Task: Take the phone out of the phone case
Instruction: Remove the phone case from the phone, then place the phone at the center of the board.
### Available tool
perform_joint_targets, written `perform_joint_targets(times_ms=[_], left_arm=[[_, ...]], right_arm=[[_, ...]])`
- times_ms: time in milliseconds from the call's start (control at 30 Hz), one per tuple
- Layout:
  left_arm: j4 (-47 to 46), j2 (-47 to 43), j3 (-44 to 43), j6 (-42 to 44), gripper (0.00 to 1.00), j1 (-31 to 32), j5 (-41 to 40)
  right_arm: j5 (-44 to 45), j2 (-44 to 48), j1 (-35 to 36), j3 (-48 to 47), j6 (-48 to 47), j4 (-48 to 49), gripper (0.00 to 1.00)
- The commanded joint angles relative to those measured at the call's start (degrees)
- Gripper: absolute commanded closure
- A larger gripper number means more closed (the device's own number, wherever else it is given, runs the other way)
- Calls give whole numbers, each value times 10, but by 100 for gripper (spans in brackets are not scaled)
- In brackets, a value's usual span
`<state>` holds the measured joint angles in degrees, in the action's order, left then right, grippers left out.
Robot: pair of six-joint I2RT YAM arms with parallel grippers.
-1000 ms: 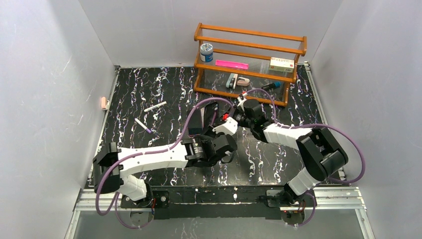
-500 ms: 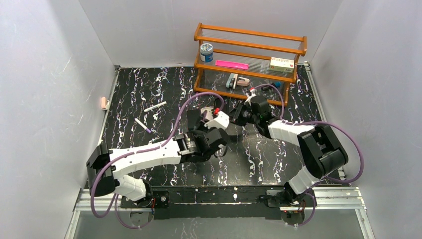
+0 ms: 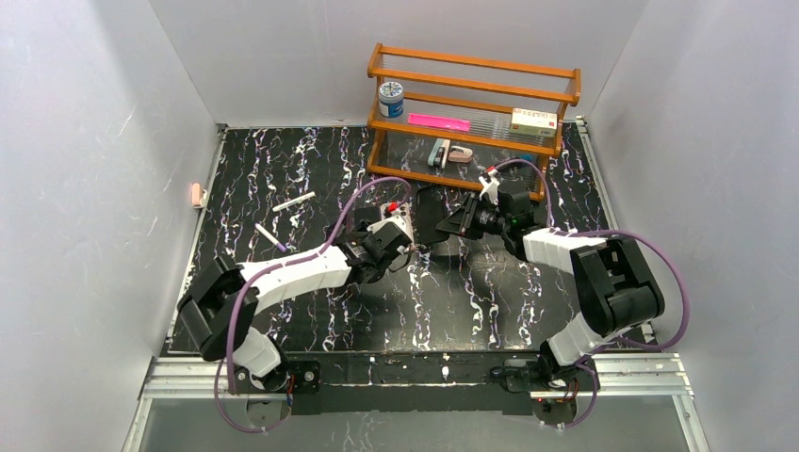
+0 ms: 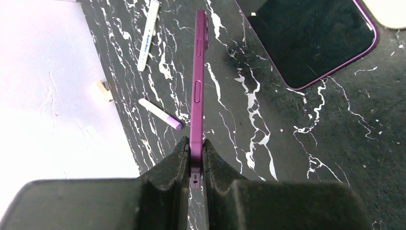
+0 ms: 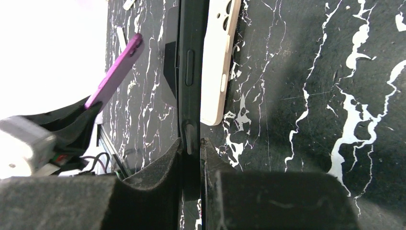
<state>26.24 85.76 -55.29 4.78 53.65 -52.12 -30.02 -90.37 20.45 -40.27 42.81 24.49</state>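
Phone (image 4: 197,86) in left claw (image 4: 195,146), case (image 5: 191,62) in right claw (image 5: 191,143); two markers (image 3: 293,201)

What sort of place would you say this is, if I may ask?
Probably a robot test cell: plain white panel walls enclose a black marbled tabletop, with a wooden shelf rack of props at the back.

chg vs 1 s ago | L gripper (image 4: 195,149) w/ phone (image 4: 197,72) swung twd worktop's left edge | R gripper (image 5: 191,143) w/ phone case (image 5: 190,57) drew back twd right edge | grippers were close mid-worktop, now apart | gap opened btwn phone & case
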Motion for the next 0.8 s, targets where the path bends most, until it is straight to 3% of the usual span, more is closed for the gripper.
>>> perform_joint_targets(times_ms=[0,200,600,767], left_arm=[[-70,18,15,63,100,-20,-9],[-104,53,26,96,99,-32,0],[-135,100,53,111,77,-38,17],[-131,115,51,104,73,-38,19]], right_arm=[[-51,-1,-13,9,-21,41,99],[-64,-13,-20,8,-34,38,99],[-88,-45,-34,-7,-41,19,99],[-87,-45,-35,-9,-43,14,99]])
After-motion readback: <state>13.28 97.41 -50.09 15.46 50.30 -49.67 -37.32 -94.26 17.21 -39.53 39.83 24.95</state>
